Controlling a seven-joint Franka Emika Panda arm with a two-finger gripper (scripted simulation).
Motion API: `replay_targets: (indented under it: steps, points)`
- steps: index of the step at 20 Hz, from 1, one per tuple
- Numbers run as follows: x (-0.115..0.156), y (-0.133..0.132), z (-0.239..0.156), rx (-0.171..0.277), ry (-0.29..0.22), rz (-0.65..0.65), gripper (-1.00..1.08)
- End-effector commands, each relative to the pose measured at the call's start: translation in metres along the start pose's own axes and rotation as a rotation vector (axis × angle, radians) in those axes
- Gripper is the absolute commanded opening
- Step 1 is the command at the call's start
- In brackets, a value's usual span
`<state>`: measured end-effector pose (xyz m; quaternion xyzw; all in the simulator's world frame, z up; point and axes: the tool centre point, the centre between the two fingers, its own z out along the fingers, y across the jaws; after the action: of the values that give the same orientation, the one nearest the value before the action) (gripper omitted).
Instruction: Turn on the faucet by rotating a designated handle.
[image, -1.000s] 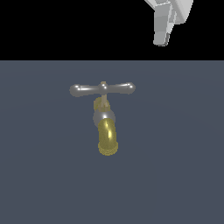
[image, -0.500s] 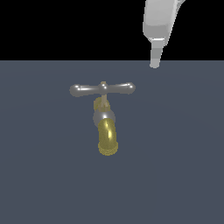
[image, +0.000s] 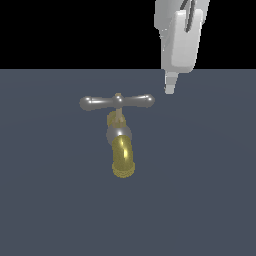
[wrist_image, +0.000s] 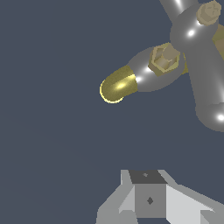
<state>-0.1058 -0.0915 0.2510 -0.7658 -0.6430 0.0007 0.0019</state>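
The faucet (image: 119, 133) stands on the dark grey floor, and its brass-yellow spout (image: 123, 158) curves toward the camera. On top lies the handle (image: 117, 102), a silver-grey crossbar set level across the exterior view. My gripper (image: 170, 86) hangs just off the handle's end on the exterior view's right, slightly above it and apart from it. Its fingers are pressed together with nothing between them. In the wrist view the handle (wrist_image: 203, 78) and spout (wrist_image: 118, 85) lie beyond the shut gripper (wrist_image: 148, 197).
The dark grey floor (image: 200, 200) spreads flat around the faucet. A black background sits behind it.
My gripper has come down and drifted toward the exterior view's left, closer to the handle's end on that view's right. The faucet and handle have not moved.
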Motion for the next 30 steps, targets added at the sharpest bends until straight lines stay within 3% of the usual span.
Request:
replay_targets:
  steps: [1, 16, 30]
  points:
    - [0.003, 0.008, 0.009, -0.001, -0.002, -0.053, -1.0]
    - [0.021, 0.039, 0.048, -0.004, -0.003, -0.293, -1.0]
    - [0.026, 0.044, 0.054, -0.004, -0.002, -0.336, -1.0]
